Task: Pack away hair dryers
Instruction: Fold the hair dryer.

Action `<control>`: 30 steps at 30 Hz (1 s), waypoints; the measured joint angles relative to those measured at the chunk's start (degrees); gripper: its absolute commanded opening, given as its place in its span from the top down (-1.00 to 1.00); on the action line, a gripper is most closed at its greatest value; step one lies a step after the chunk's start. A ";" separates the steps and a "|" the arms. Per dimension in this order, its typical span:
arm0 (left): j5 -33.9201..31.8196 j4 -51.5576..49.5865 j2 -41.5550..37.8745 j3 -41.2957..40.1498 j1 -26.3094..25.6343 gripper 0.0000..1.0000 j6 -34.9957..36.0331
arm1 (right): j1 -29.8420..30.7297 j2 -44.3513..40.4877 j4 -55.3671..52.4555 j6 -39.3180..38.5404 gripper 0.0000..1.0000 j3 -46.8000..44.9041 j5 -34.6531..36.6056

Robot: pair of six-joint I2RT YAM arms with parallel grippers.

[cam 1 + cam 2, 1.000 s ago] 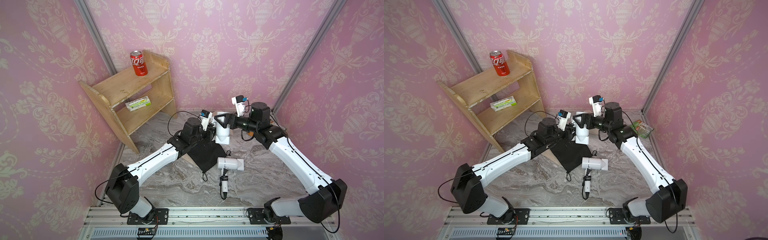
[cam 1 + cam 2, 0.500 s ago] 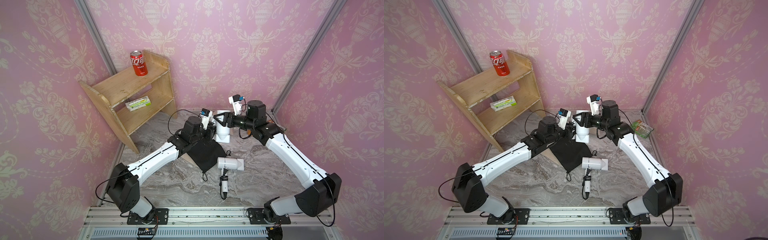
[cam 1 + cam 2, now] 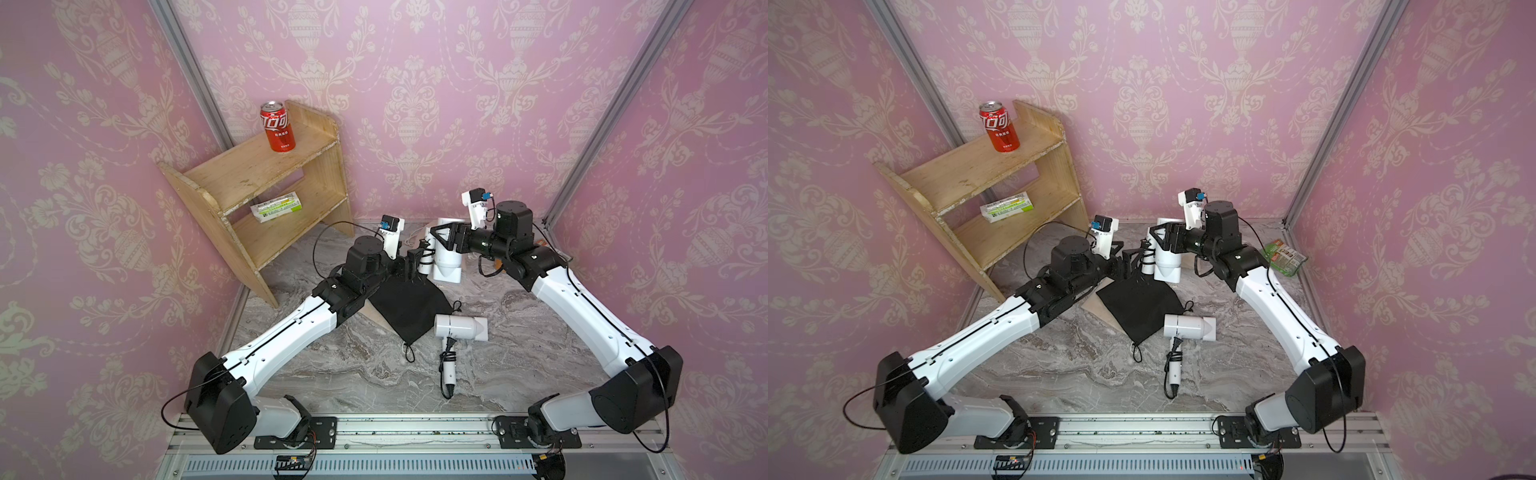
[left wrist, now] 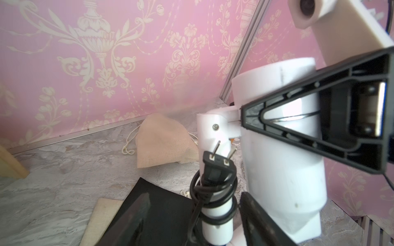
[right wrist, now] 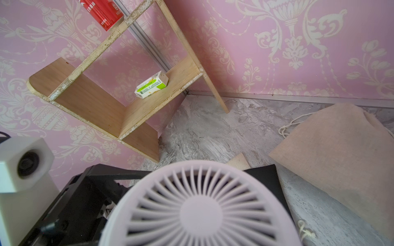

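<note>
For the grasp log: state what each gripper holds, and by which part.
The right gripper clamps the upright white hair dryer by its barrel. The left gripper holds nothing: its fingers stand open on either side of the cord-wrapped handle.

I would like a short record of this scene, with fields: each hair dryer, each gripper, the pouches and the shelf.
upright hair dryer: white, nozzle down, cord wound round its handle
right gripper: shut on the upright hair dryer's barrel
left gripper: open, jaws either side of the handle
lying hair dryer: white, on the table beside the black pouch
black pouch: flat, just below the left gripper
beige pouch: near the back wall
shelf: red can on top, box below
</note>
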 measured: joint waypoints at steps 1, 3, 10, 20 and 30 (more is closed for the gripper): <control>-0.50 -0.44 -0.57 -0.22 0.44 -0.39 -0.09 | -0.02 -0.15 0.02 0.00 0.01 -0.26 0.15; -1.33 -1.75 -1.16 -0.46 1.68 -0.41 -0.55 | -0.04 -0.59 -0.07 0.00 0.01 -0.87 0.35; -2.75 -9.09 2.73 1.84 5.51 -0.44 -2.45 | -0.02 -3.32 -0.20 0.28 0.01 -2.43 -0.15; 3.15 -11.13 11.56 5.03 6.27 -0.42 -7.17 | -0.02 -6.25 1.09 3.30 0.00 -3.52 -2.62; 5.16 -7.58 13.00 6.19 2.62 -0.41 -9.99 | -0.59 -6.23 2.56 5.40 0.00 -4.17 -3.19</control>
